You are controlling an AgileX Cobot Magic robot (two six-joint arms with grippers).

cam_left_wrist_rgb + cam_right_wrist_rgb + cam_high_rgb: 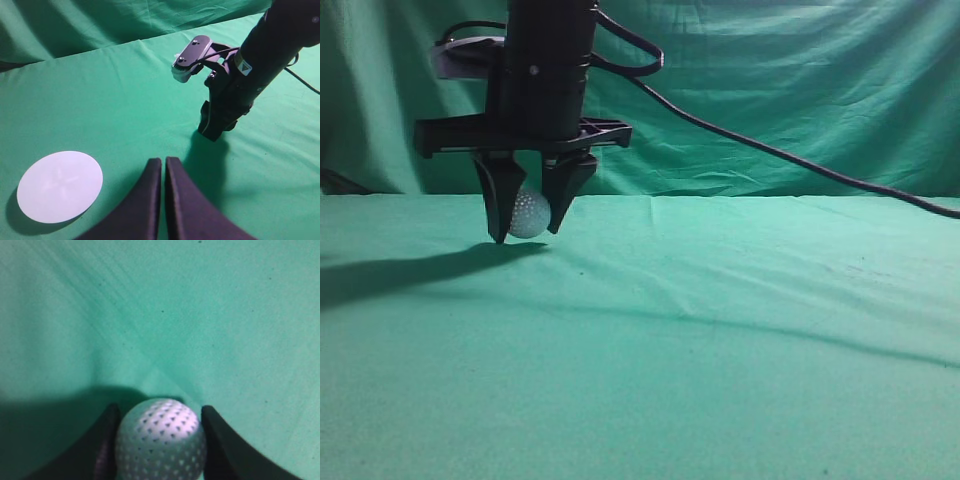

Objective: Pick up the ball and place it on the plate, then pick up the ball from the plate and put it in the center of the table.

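Observation:
The white dimpled ball (529,213) sits between the fingers of my right gripper (525,232), which points straight down with its tips at or just above the teal table (720,330). In the right wrist view the ball (161,440) fills the gap between both jaws of the right gripper (160,409), touching each. The round white plate (60,186) lies flat on the cloth, seen only in the left wrist view, well to the left of the right arm (220,115). My left gripper (163,164) is shut and empty, above the cloth near the plate.
A black cable (790,160) trails from the right arm across the back to the right. A darker green curtain (770,80) hangs behind the table. The arm's shadow (410,270) falls on the cloth to the left.

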